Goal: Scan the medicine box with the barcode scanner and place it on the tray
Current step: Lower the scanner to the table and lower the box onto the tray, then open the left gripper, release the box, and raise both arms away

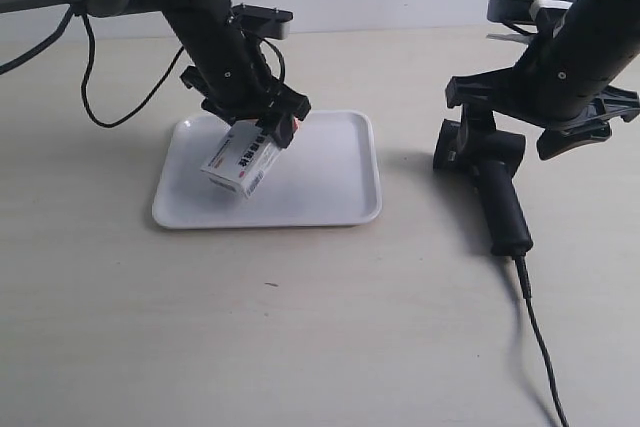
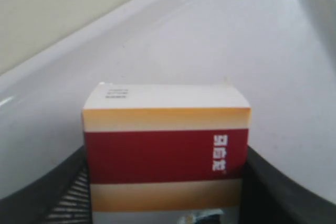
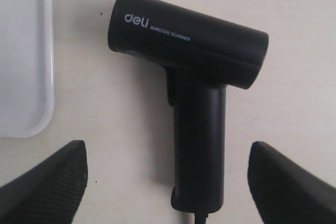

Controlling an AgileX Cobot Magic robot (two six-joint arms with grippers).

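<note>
Left gripper [image 1: 262, 132] pinches the small white cardboard medicine box [image 1: 243, 160] over the flat white plastic tray [image 1: 330, 182].
Right gripper [image 3: 167, 182] hangs spread above the black pistol-shaped barcode scanner [image 3: 191, 77].

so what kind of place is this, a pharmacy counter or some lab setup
Most likely a lab test bench, not a real counter: two robot arms over a bare tabletop against a plain wall, with only a tray, a medicine box and a barcode scanner.
</note>
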